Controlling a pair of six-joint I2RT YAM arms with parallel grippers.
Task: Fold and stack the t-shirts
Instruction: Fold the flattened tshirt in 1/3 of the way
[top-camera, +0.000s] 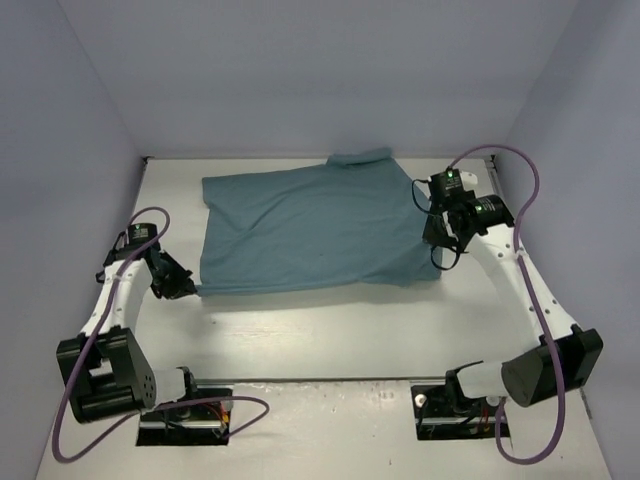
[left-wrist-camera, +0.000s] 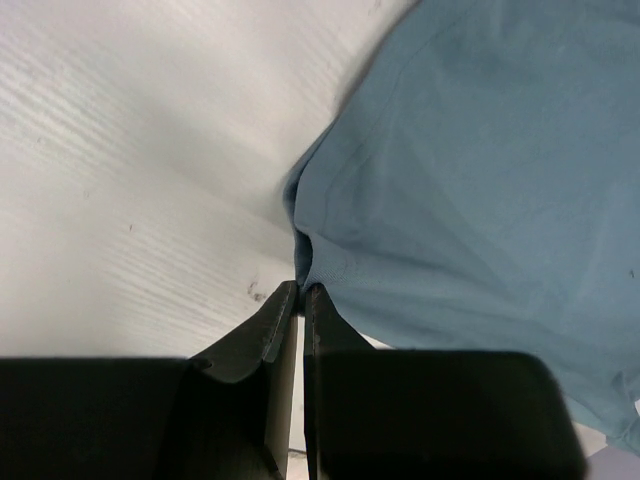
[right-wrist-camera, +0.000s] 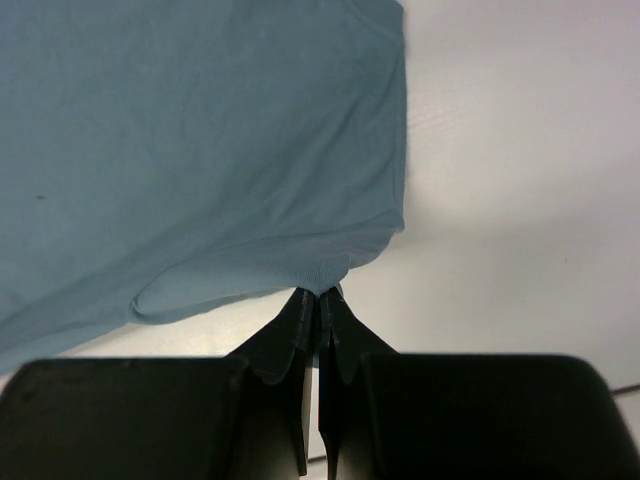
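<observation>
Top external: fixed high behind the arm bases, facing down and forward; takes in the whole table (top-camera: 300, 340).
Left wrist: very near, looking along the left gripper (left-wrist-camera: 301, 288) at a teal t-shirt (left-wrist-camera: 480, 180) corner.
Right wrist: same, along the right gripper (right-wrist-camera: 320, 293).
Shared by all: teal t-shirt, table.

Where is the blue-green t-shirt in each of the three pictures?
Top external: the teal t-shirt lies spread in the middle, toward the far wall.
Left wrist: the teal t-shirt fills the upper right.
Right wrist: the teal t-shirt fills the upper left.
Shared landmark: the white table beneath it, in all three views.
</observation>
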